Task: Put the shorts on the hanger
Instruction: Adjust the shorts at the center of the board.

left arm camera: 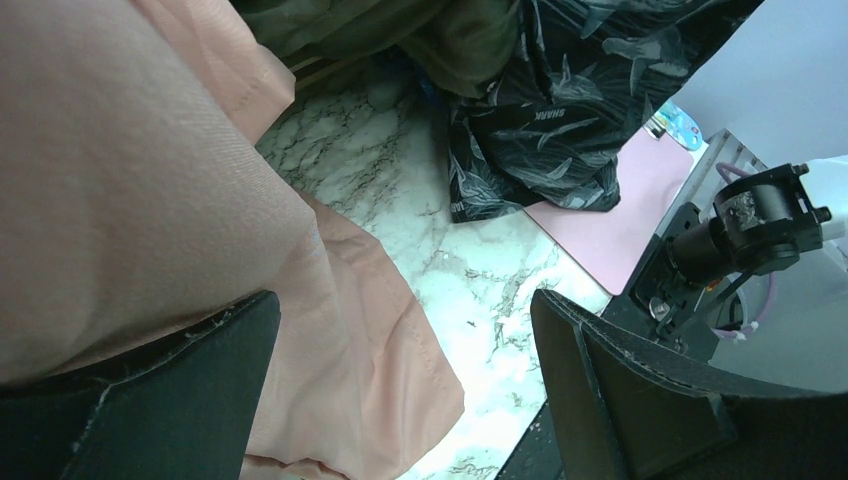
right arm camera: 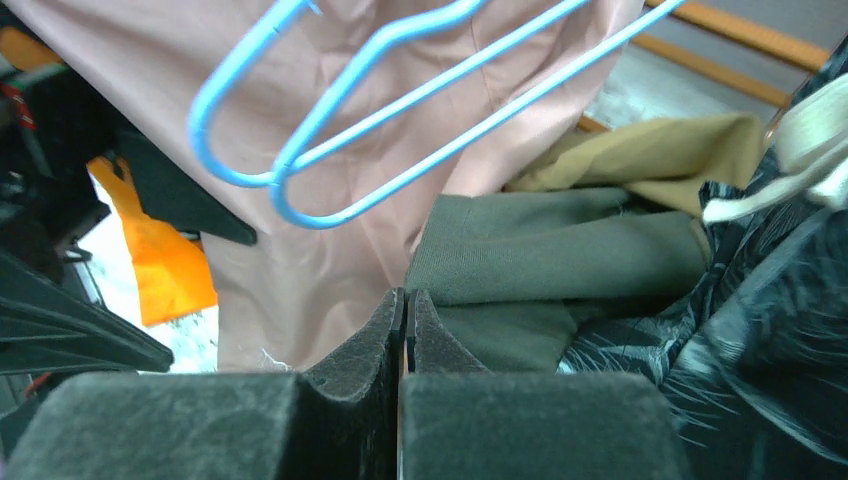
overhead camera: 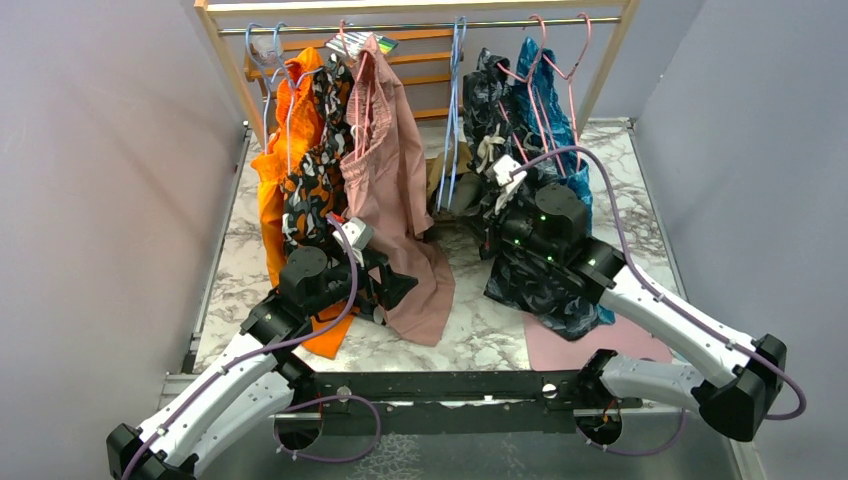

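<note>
While right gripper holds up the olive shorts [right arm camera: 560, 250], light-blue hanger [right arm camera: 400, 110] dangles above them.
Leaf-print shorts [left arm camera: 560, 120] read "SHARK"; left fingers [left arm camera: 570, 340] released wide; right fingers [right arm camera: 390, 330] clenched on olive shorts.

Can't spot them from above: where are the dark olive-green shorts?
Centre-right in the right wrist view: the dark olive-green cloth shorts are held by the shut fingers, between dusty-pink shorts and dark leaf-print shorts.
</note>
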Action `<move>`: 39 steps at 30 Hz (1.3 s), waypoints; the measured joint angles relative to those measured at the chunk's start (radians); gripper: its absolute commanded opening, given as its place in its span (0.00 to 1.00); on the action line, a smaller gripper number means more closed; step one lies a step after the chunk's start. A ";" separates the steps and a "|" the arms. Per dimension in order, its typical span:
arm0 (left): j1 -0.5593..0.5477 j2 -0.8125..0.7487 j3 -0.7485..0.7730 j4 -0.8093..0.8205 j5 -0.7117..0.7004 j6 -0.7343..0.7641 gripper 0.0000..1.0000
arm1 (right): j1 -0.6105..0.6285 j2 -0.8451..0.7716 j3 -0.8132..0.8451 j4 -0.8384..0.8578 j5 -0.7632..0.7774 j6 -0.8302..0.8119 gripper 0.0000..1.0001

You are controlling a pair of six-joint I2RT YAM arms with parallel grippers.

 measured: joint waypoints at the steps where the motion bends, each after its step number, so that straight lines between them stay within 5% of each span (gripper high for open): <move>1: 0.000 0.000 0.000 0.000 0.000 0.000 0.98 | 0.000 -0.010 0.002 0.004 -0.002 0.000 0.01; 11: 0.000 0.008 0.000 0.000 -0.001 0.003 0.98 | 0.000 -0.095 0.067 0.006 -0.057 -0.010 0.01; 26: 0.000 0.009 0.000 0.000 -0.013 0.006 0.98 | 0.010 -0.177 0.297 -0.143 -0.346 -0.035 0.01; 34: 0.000 0.013 0.000 0.000 -0.018 0.006 0.98 | 0.010 -0.165 0.063 -0.176 -0.311 0.015 0.39; 39: 0.000 0.019 0.000 0.000 -0.018 0.006 0.98 | 0.019 -0.135 -0.022 -0.180 -0.210 0.035 0.49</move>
